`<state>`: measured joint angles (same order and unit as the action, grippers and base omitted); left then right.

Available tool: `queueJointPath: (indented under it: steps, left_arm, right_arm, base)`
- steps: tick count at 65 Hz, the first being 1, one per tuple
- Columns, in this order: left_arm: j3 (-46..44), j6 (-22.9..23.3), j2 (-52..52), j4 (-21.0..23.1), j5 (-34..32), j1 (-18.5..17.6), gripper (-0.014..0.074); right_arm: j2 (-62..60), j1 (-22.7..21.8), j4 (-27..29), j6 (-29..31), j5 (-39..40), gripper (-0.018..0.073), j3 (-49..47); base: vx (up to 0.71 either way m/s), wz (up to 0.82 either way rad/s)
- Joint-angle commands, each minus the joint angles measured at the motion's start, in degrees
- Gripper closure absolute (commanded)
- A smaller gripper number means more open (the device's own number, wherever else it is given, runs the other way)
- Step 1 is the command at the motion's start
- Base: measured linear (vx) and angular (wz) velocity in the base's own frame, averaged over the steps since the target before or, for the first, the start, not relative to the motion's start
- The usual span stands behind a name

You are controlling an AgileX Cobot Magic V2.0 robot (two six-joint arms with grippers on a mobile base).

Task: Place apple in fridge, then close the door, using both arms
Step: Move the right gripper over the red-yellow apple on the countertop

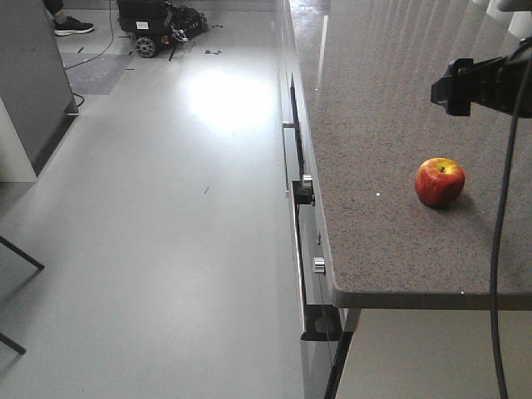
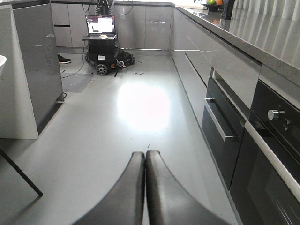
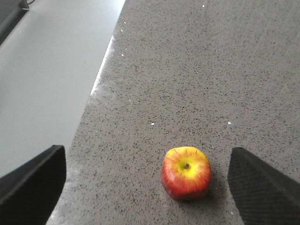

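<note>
- We judge the step in hand to be the reach for the apple. Nothing is lifted yet.
- The apple sits stem-up on the speckled grey counter, near the counter's front edge. It is red with a yellow top.
- The right claw hovers over the counter with its fingers wide apart. In its own view the apple lies between them, toward five o'clock and nearer the right finger.
- The next move calls for centring on the fruit, lowering, and closing gently, since a round apple may roll.
- The left claw has its fingers pressed together and holds nothing. It points down the aisle.
- We take the tall dark grey unit at nine o'clock in the left claw's view to be the fridge. It stands across the aisle, well apart from the apple.
- The floor is pale, glossy and glaring. Oven fronts line three o'clock, and a laptop cart stands at eleven o'clock.
</note>
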<state>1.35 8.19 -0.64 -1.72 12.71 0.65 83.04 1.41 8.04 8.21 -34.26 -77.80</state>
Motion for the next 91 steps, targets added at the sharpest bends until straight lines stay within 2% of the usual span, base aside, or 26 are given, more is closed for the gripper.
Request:
queueJointPath:
  steps: [1, 17, 42, 54, 63, 71, 83, 91]
  left_arm:
    - [-1.0, 0.6, -0.8, 0.0, -4.3, -0.1, 0.0602]
    - [-1.0, 0.6, -0.8, 0.0, -4.3, -0.1, 0.0602]
    - [-1.0, 0.6, -0.8, 0.0, -4.3, -0.1, 0.0602]
    - [-1.0, 0.6, -0.8, 0.0, -4.3, -0.1, 0.0602]
    - [-1.0, 0.6, -0.8, 0.0, -4.3, -0.1, 0.0602]
    - [-1.0, 0.6, -0.8, 0.0, -4.3, -0.1, 0.0602]
    - [-1.0, 0.6, -0.8, 0.0, -4.3, -0.1, 0.0602]
    - [-1.0, 0.6, -0.8, 0.0, -4.3, -0.1, 0.0602]
  right_arm:
    - [1.1, -0.4, -0.6, -1.0, 2.6, -0.0099, -5.1]
    - [8.7, -0.4, -1.1, -1.4, -1.6, -0.0094, -10.5]
    - [17.2, -0.4, -8.0, -8.2, -1.3, -0.0088, -10.9]
    - [20.0, -2.8, -8.0, -9.8, -0.9, -0.0085, -10.9]
    - [21.2, -4.9, -7.3, -9.7, -1.0, -0.0083, -10.9]
    - [21.2, -4.8, -6.6, -8.2, -1.0, -0.0078, -10.9]
    - [21.2, -4.8, -0.1, -2.5, 0.2, -0.0074, -10.9]
    - [21.2, -4.8, 0.5, -1.7, 1.7, -0.0074, -10.9]
  base:
    - [0.0, 0.0]
    - [0.0, 0.0]
    - [0.0, 0.0]
    - [0.0, 0.0]
    - [0.0, 0.0]
    - [0.0, 0.0]
    - [0.0, 0.0]
    - [0.0, 0.0]
